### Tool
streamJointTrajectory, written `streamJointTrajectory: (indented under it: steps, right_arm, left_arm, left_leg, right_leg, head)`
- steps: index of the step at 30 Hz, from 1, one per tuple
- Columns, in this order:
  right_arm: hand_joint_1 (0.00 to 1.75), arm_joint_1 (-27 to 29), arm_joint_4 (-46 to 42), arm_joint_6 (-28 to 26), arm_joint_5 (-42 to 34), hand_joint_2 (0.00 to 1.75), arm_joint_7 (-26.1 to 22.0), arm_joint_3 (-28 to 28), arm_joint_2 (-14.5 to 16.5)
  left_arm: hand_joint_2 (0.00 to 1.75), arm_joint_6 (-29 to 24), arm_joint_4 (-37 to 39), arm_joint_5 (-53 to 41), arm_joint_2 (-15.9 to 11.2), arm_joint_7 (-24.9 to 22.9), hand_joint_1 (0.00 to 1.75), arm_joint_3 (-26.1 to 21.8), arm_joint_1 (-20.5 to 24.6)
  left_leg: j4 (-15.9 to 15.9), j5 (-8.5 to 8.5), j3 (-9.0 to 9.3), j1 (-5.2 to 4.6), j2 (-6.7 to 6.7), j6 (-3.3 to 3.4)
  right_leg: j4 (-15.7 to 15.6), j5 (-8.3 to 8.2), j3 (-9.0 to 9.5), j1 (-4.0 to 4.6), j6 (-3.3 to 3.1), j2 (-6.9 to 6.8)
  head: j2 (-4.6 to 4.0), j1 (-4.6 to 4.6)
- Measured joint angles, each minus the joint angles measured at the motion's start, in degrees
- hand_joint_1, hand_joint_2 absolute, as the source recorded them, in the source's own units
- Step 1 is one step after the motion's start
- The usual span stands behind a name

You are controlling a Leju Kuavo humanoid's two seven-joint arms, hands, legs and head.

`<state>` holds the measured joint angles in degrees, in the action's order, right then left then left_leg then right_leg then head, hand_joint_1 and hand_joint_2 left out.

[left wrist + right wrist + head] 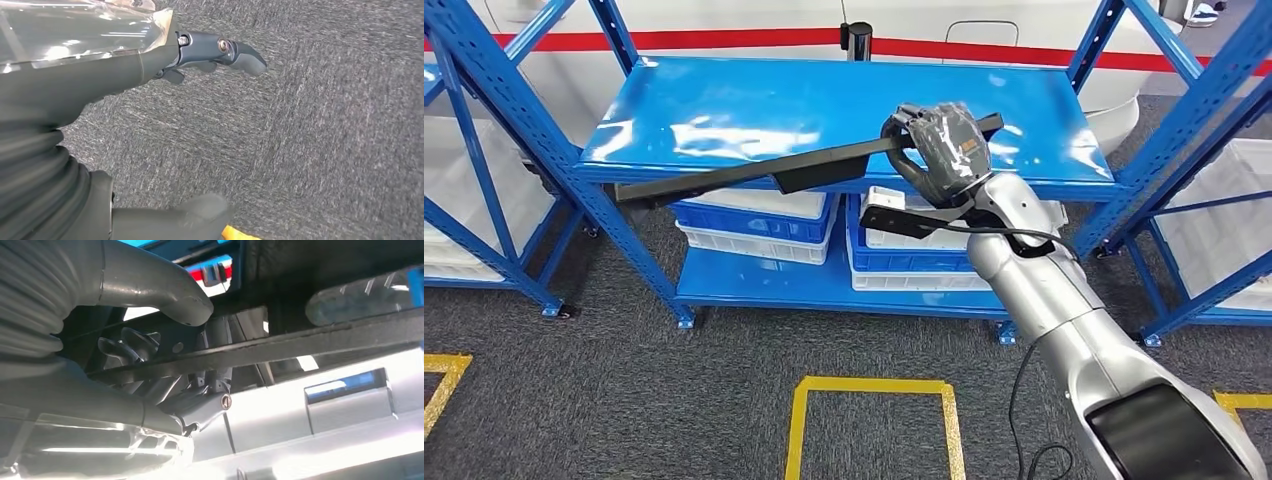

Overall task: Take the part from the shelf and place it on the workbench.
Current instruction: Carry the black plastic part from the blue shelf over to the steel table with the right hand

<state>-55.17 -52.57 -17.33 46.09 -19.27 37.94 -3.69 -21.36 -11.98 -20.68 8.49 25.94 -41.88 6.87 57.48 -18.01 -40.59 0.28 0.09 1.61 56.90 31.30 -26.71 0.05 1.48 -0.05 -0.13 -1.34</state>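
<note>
Black part is held near one end by the right hand, above the blue shelf. Left hand holds nothing, fingers apart, over grey carpet.

The right arm reaches forward, its hand closed around a long black bar. The left hand hangs with fingers apart, holding nothing.
</note>
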Motion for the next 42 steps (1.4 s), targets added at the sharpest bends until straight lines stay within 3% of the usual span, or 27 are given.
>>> streamJointTrajectory:
  steps: [2,3,5,7,8,9,11,12,14,15,17,19,22,23,24,25,27,29,30,32,33,35,37,38,39,40,42]
  right_arm:
    - [1.75,0.07,-0.11,0.20,-0.09,1.75,0.03,0.00,-0.21]
    - [1.75,0.18,-0.15,0.30,-0.12,1.75,0.05,0.01,-0.33]
    - [1.75,0.36,-0.39,0.43,-0.14,1.75,0.12,0.03,-0.49]
    - [1.75,0.45,-0.74,0.57,-0.14,1.75,0.19,0.03,-0.56]
    - [1.75,0.53,-0.84,0.66,-0.13,1.75,0.24,0.04,-0.62]
    - [1.75,0.63,-0.89,0.73,-0.10,1.75,0.32,0.05,-0.70]
    - [1.75,0.78,-0.96,0.77,-0.06,1.75,0.51,0.04,-0.89]
    - [1.75,0.81,-1.05,0.74,-0.03,1.75,0.60,-0.01,-1.00]
    - [1.75,0.76,-1.32,0.71,-0.01,1.75,0.70,-0.18,-1.22]
    - [1.75,0.73,-1.43,0.70,0.01,1.75,0.71,-0.24,-1.30]
    - [1.75,0.79,-1.50,0.70,0.04,1.75,0.72,-0.29,-1.48]
    - [1.75,0.94,-1.51,0.69,0.06,1.75,0.72,-0.30,-1.75]
    - [1.75,1.14,-1.51,0.67,0.11,1.75,0.72,-0.32,-2.02]
    - [1.75,1.26,-1.51,0.67,0.15,1.75,0.72,-0.31,-2.06]
    - [1.75,1.38,-1.50,0.67,0.22,1.75,0.72,-0.30,-2.05]
    - [1.75,1.46,-1.50,0.67,0.31,1.75,0.73,-0.28,-2.00]
    - [1.75,1.48,-1.49,0.65,0.47,1.75,0.75,-0.27,-1.86]
    - [1.75,1.37,-1.46,0.60,0.61,1.75,0.80,-0.33,-1.63]
    - [1.75,1.30,-1.37,0.55,0.66,1.75,0.83,-0.38,-1.55]
    - [1.75,1.20,-1.07,0.42,0.71,1.75,0.84,-0.47,-1.48]
    - [1.75,1.10,-0.87,0.33,0.73,1.75,0.82,-0.49,-1.42]
    - [1.75,0.81,-0.56,0.17,0.73,1.75,0.77,-0.51,-1.27]
    - [1.75,0.56,-0.32,0.05,0.73,1.75,0.74,-0.52,-1.18]
    - [1.75,0.53,-0.19,0.00,0.74,1.75,0.74,-0.51,-1.15]
    - [1.75,0.53,-0.04,-0.05,0.78,1.75,0.74,-0.51,-1.14]
    - [1.75,0.53,0.08,-0.14,0.87,1.75,0.75,-0.51,-1.13]
    - [1.75,0.48,0.23,-0.26,1.11,1.75,0.82,-0.52,-1.07]
  left_arm:
    - [1.75,-0.01,0.00,-0.05,-0.03,0.05,0.00,0.00,-0.09]
    - [1.75,-0.01,0.00,-0.08,-0.05,0.10,0.00,0.00,-0.18]
    - [1.75,-0.02,0.00,-0.14,-0.06,0.18,0.00,0.00,-0.35]
    - [1.75,-0.02,0.00,-0.20,-0.05,0.20,0.00,0.00,-0.41]
    - [1.75,-0.02,0.00,-0.21,-0.05,0.20,0.00,0.00,-0.40]
    - [1.75,-0.02,0.00,-0.22,-0.07,0.20,0.00,0.00,-0.39]
    - [1.75,-0.02,0.00,-0.26,-0.07,0.25,0.00,0.00,-0.37]
    - [1.75,-0.01,0.00,-0.28,-0.07,0.28,0.00,0.01,-0.32]
    - [1.75,0.00,-0.01,-0.36,-0.07,0.36,0.00,0.02,-0.17]
    - [1.75,0.01,-0.01,-0.40,-0.07,0.38,0.00,0.03,-0.11]
    - [1.75,0.01,0.00,-0.44,-0.03,0.41,0.00,0.04,-0.10]
    - [1.75,0.01,-0.01,-0.48,0.02,0.41,0.00,0.04,-0.08]
    - [1.75,0.01,-0.01,-0.51,-0.03,0.38,0.00,0.04,0.03]
    - [1.75,0.01,-0.01,-0.51,-0.03,0.33,0.00,0.04,0.07]
    - [1.75,0.02,-0.01,-0.51,0.00,0.29,0.00,0.04,0.11]
    - [1.75,0.04,0.00,-0.49,0.04,0.25,0.00,0.04,0.13]
    - [1.75,0.14,-0.01,-0.43,0.10,0.24,0.00,0.04,0.16]
    - [1.75,0.30,-0.02,-0.38,0.10,0.28,0.00,0.04,0.24]
    - [1.75,0.38,-0.03,-0.36,0.08,0.30,0.00,0.04,0.31]
    - [1.75,0.57,-0.04,-0.34,0.04,0.28,0.00,0.04,0.44]
    - [1.75,0.66,-0.05,-0.35,0.00,0.26,0.00,0.04,0.51]
    - [1.75,0.77,-0.06,-0.37,-0.05,0.14,0.00,0.05,0.60]
    - [1.75,0.83,-0.07,-0.39,-0.06,0.04,0.00,0.07,0.74]
    - [1.75,0.84,-0.07,-0.40,-0.07,0.02,0.00,0.07,0.82]
    - [1.75,0.85,-0.07,-0.44,-0.08,0.00,0.00,0.07,0.89]
    - [1.75,0.86,-0.07,-0.52,-0.11,-0.09,0.00,0.08,0.98]
    - [1.75,0.86,-0.11,-0.72,-0.19,-0.43,0.00,0.13,1.27]
  left_leg:
    - [-0.33,0.86,-0.25,0.16,-0.09,-0.60]
    - [0.12,0.00,-0.56,0.28,-0.16,-0.88]
    - [4.39,-5.50,-1.85,0.61,-0.25,-1.48]
    - [11.73,-11.17,-3.16,0.80,-0.25,-2.03]
    - [14.57,-11.87,-3.27,0.85,-0.24,-2.19]
    - [16.13,-11.28,-2.70,0.91,-0.24,-2.28]
    - [13.71,-8.47,1.06,1.00,-0.23,-2.23]
    - [10.36,-8.17,3.88,1.02,-0.26,-2.13]
    - [3.65,-9.51,8.44,0.75,-0.43,-1.65]
    - [1.90,-10.24,9.28,0.46,-0.50,-1.28]
    - [0.86,-9.60,9.02,0.10,-0.39,-0.18]
    - [0.33,-8.20,8.10,0.06,-0.12,1.08]
    - [0.15,-6.15,5.76,-0.03,0.06,2.04]
    - [0.18,-5.45,4.84,-0.06,0.07,2.03]
    - [0.22,-4.75,3.89,-0.07,0.08,1.97]
    - [0.25,-4.08,3.02,-0.07,0.08,1.85]
    - [0.32,-2.87,1.52,-0.08,0.08,1.45]
    - [0.30,-1.72,0.57,-0.19,0.12,0.82]
    - [0.21,-1.14,0.33,-0.25,0.16,0.52]
    - [-0.08,-0.20,0.09,-0.23,0.08,0.04]
    - [0.27,-0.78,-0.18,-0.18,-0.02,-0.25]
    - [4.00,-5.21,-1.38,-0.01,-0.21,-0.94]
    - [11.86,-11.22,-3.18,0.15,-0.24,-1.51]
    - [15.60,-12.83,-3.78,0.24,-0.23,-1.70]
    - [17.96,-13.21,-3.74,0.33,-0.23,-1.79]
    - [18.24,-12.48,-2.72,0.40,-0.22,-1.79]
    - [13.02,-9.84,2.05,0.46,-0.26,-1.43]
  right_leg:
    - [-0.46,-0.66,-0.76,-0.33,-0.55,-0.04]
    - [-0.44,-1.24,-1.09,-0.60,-0.98,-0.14]
    - [-0.47,-2.77,-2.17,-1.00,-1.93,-0.34]
    - [-0.38,-4.32,-3.86,-0.82,-2.36,-0.36]
    - [-0.29,-5.01,-4.76,-0.76,-2.27,-0.36]
    - [-0.14,-5.65,-5.71,-0.73,-2.14,-0.36]
    - [0.31,-6.69,-7.46,-0.75,-1.71,-0.36]
    - [0.56,-7.08,-8.20,-0.73,-1.41,-0.36]
    - [0.86,-7.91,-9.11,-0.64,-0.71,-0.50]
    - [0.83,-8.39,-9.37,-0.61,-0.28,-0.59]
    - [0.78,-9.13,-9.82,-0.68,0.58,-0.67]
    - [2.68,-7.15,-11.12,-0.72,0.65,-0.48]
    - [12.44,-0.19,-14.05,-0.79,-0.16,-0.24]
    - [15.48,0.87,-14.43,-0.81,0.05,-0.23]
    - [17.12,0.87,-14.11,-0.81,0.51,-0.22]
    - [16.73,-0.10,-12.86,-0.81,1.10,-0.22]
    - [10.66,-2.11,-7.93,-0.83,1.81,-0.22]
    - [2.86,-1.71,-2.90,-0.49,1.33,-0.10]
    - [0.55,-1.21,-1.73,-0.33,0.94,0.00]
    - [-0.31,-1.54,-1.78,-0.39,0.24,0.07]
    - [-0.38,-2.04,-2.07,-0.64,-0.17,0.00]
    - [-0.40,-3.21,-2.86,-1.09,-1.28,-0.18]
    - [-0.32,-4.27,-3.87,-0.96,-1.91,-0.24]
    - [-0.29,-4.72,-4.41,-0.90,-1.95,-0.25]
    - [-0.24,-5.14,-4.94,-0.86,-1.90,-0.25]
    - [-0.15,-5.52,-5.45,-0.84,-1.79,-0.25]
    - [0.12,-6.11,-6.27,-0.82,-1.43,-0.24]
  head:
    - [0.00,-0.04]
    - [0.00,-0.07]
    - [0.00,-0.27]
    - [0.00,-0.46]
    - [0.00,-0.46]
    - [0.00,-0.47]
    - [0.00,-0.48]
    - [0.00,-0.49]
    - [0.00,-0.43]
    - [0.00,-0.43]
    - [0.00,-0.43]
    - [0.00,-0.30]
    - [0.00,-0.03]
    - [0.00,-0.02]
    - [0.00,-0.01]
    - [0.00,-0.01]
    - [0.00,-0.02]
    - [0.00,-0.09]
    - [0.00,-0.14]
    - [0.00,-0.22]
    - [0.00,-0.24]
    - [0.00,-0.29]
    - [0.00,-0.35]
    - [0.00,-0.36]
    - [0.00,-0.36]
    - [0.00,-0.38]
    - [0.00,-0.39]
